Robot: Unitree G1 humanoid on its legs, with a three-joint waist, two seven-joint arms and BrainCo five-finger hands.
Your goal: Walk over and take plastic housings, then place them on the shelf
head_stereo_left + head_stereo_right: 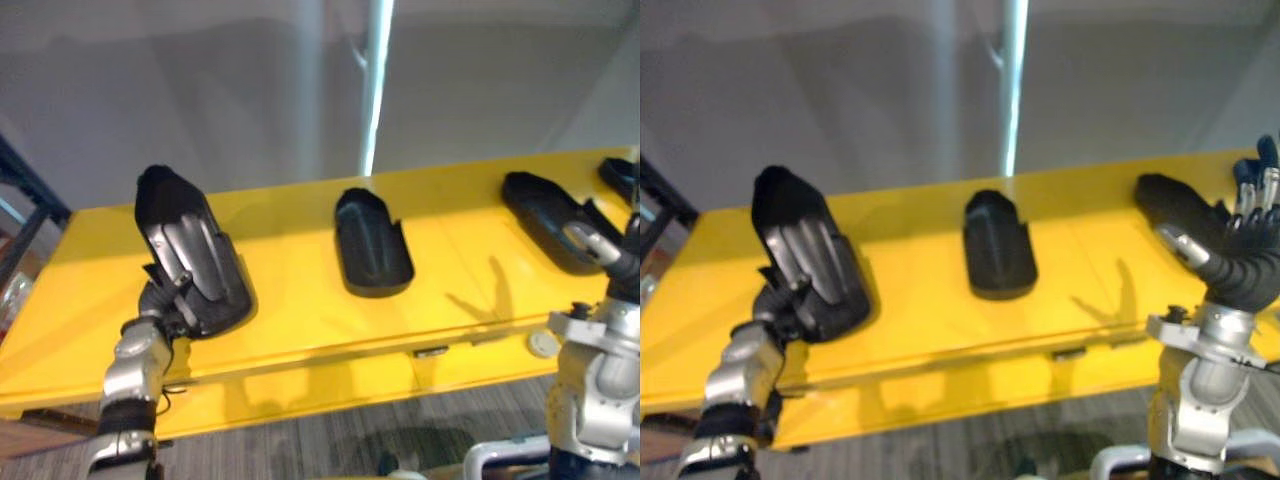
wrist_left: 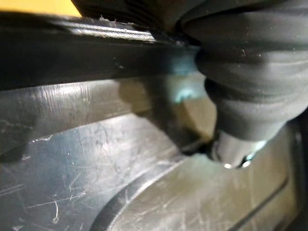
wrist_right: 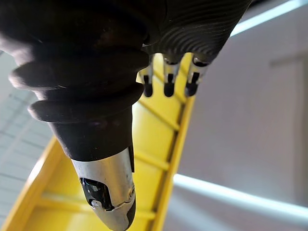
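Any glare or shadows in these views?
Left eye view: a bright light strip glares on the wall, and a thin forked shadow lies on the yellow shelf. Left wrist view: pale sheen streaks across the held housing.

A plain grey wall [image 1: 200, 100] carries a bright vertical light strip [image 1: 378, 80] above grey striped carpet floor [image 1: 330, 435].

Behind everything there is a grey wall [image 1: 200, 90], and a bright narrow strip [image 1: 377, 80] runs down it. At the far left stands a dark metal frame [image 1: 25, 190]. Below, the floor [image 1: 330, 440] is grey carpet with fine stripes.
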